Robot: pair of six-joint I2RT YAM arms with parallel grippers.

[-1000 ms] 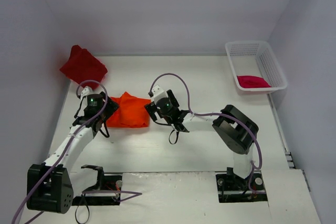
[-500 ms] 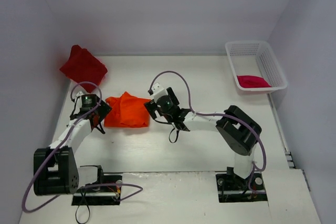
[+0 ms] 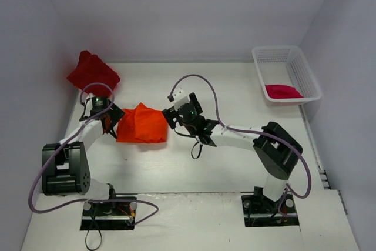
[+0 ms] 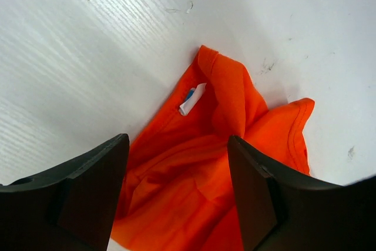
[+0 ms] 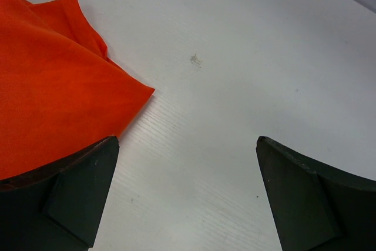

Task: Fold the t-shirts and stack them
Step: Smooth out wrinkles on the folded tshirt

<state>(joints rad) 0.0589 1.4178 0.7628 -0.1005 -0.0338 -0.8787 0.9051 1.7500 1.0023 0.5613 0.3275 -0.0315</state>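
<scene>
A bright orange t-shirt (image 3: 141, 123) lies crumpled on the white table left of centre. My left gripper (image 3: 112, 123) is at its left edge. In the left wrist view that gripper (image 4: 178, 195) is open, and the orange cloth (image 4: 235, 110) with a white neck label (image 4: 192, 99) lies loose between the fingers. My right gripper (image 3: 171, 118) is open at the shirt's right edge. In the right wrist view it (image 5: 187, 195) spans bare table beside an orange corner (image 5: 53, 104). A dark red t-shirt (image 3: 91, 73) lies at the far left. A crimson-pink t-shirt (image 3: 282, 91) sits in the basket.
The white mesh basket (image 3: 275, 54) stands at the far right by the right wall. Walls close in the table at the back and on both sides. Purple cables loop over both arms.
My left arm has swung left and back, lowering its gripper at the shirt's left edge. The right gripper shifted slightly farther. The orange shirt has not changed.
</scene>
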